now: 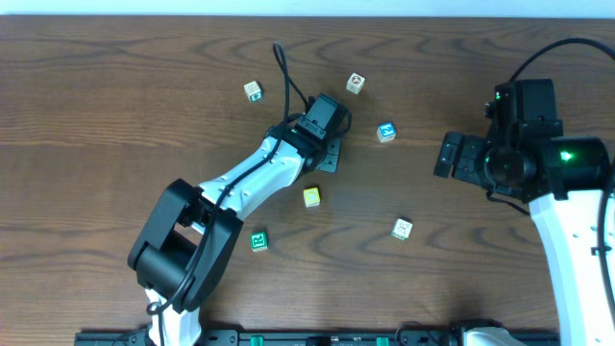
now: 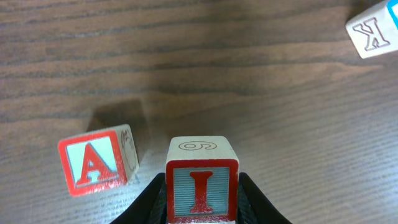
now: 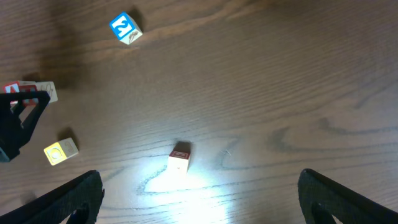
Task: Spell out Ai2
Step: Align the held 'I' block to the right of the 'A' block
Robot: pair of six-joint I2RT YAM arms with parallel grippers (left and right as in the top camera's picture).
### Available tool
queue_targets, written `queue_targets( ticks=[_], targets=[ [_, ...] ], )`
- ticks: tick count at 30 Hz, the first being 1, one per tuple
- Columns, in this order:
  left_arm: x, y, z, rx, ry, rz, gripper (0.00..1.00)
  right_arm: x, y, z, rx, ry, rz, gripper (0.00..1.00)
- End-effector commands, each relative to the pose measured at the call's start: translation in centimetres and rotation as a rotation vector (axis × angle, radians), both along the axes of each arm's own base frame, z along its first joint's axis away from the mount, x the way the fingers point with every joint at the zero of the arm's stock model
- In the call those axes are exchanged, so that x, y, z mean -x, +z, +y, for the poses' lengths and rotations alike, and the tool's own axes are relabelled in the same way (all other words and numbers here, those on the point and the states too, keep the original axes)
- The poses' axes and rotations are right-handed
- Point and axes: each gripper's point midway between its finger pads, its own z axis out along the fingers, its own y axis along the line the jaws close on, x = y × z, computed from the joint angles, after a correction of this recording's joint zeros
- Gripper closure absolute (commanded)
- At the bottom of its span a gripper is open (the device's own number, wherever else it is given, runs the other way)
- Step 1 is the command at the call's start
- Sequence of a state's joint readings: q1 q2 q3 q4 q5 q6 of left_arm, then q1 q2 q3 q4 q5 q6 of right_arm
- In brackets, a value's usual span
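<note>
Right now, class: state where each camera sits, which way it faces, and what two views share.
Overhead: fixed above the table, facing down at a slant; shows the left arm and right arm.
Left wrist: low behind the left pincer, which clamps the I block; faces forward and down along the table, A block beside.
Right wrist: high up, facing down; the open right pincer frames the bottom corners.
Shared: overhead and right wrist both show the blue 2 block and yellow block.
</note>
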State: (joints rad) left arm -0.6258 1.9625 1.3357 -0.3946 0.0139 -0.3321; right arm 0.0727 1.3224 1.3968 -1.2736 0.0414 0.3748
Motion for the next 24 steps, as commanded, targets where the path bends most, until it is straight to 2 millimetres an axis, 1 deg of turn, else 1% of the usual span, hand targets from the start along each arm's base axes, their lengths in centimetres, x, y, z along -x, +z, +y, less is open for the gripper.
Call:
queue_targets(
  ticks=[1, 9, 14, 24],
  targets=[
    [-1.21, 0.51, -0.07, -0.02, 0.009, -0.05, 0.85, 0.2, 0.1, 0.01, 0.007, -0.003, -0.004, 0.01],
    [-1.8, 0.79, 0.06, -0.015, 0.049, -0.073, 0.86, 0.19, 0.11, 0.01, 0.007, -0.003, -0.004, 0.01],
    [-2.2, 0.84, 0.86, -0.051, 0.079, -0.096, 0.85, 0.19, 0.11, 0.01, 0.007, -0.003, -0.004, 0.01],
    [-1.88, 0.67, 0.82, -0.039, 0.093, -0.075, 0.86, 0.19, 0.11, 0.01, 0.007, -0.003, -0.004, 0.01]
  ],
)
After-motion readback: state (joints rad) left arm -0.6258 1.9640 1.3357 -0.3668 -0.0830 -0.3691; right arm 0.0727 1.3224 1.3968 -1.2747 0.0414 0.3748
